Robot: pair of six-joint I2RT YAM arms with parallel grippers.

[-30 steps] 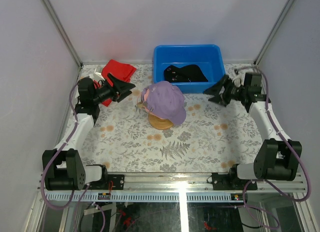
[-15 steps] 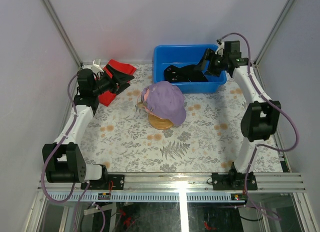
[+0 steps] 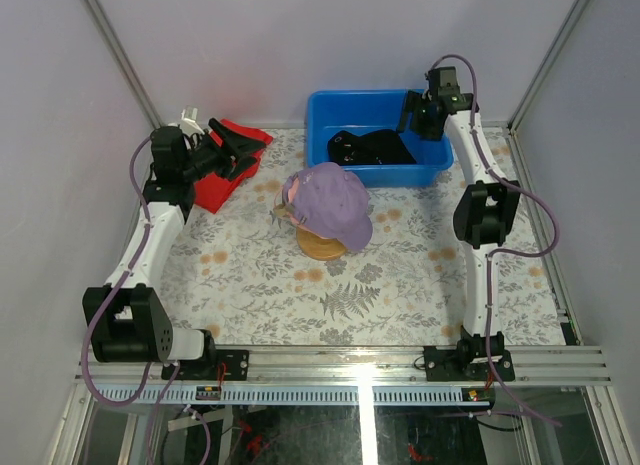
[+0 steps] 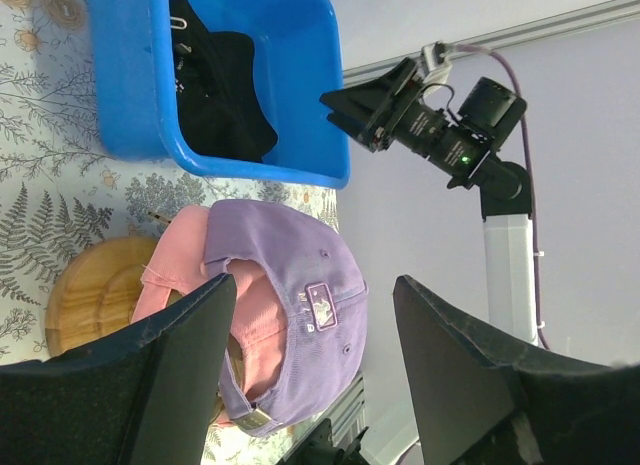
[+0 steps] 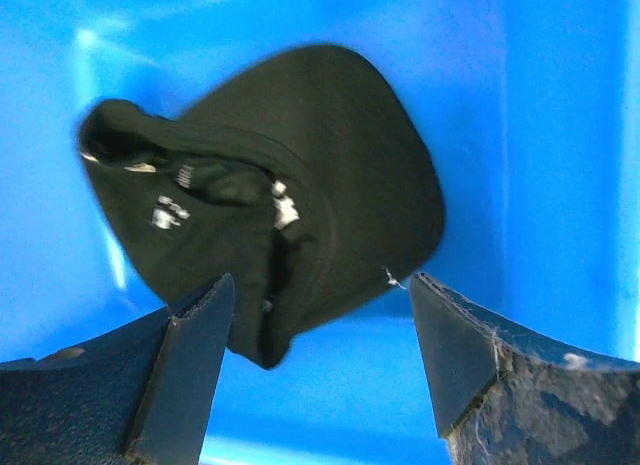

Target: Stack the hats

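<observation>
A purple hat (image 3: 335, 205) sits on top of a pink hat (image 4: 225, 310) on the wooden stand (image 3: 321, 246) at the table's middle; it also shows in the left wrist view (image 4: 300, 285). A black hat (image 3: 375, 147) lies in the blue bin (image 3: 325, 110) at the back, also in the right wrist view (image 5: 270, 215). The tan hat is hidden. My right gripper (image 3: 412, 115) is open above the bin's right end, over the black hat, holding nothing. My left gripper (image 3: 232, 150) is open and empty at the back left, above the red cloth.
A folded red cloth (image 3: 225, 170) lies at the back left under the left gripper. The table carries a floral cover (image 3: 330, 295). Grey walls and metal posts close in the back and sides.
My right arm swung from the table's right side down and back over the blue bin. My left gripper moved back and left over the red cloth.
</observation>
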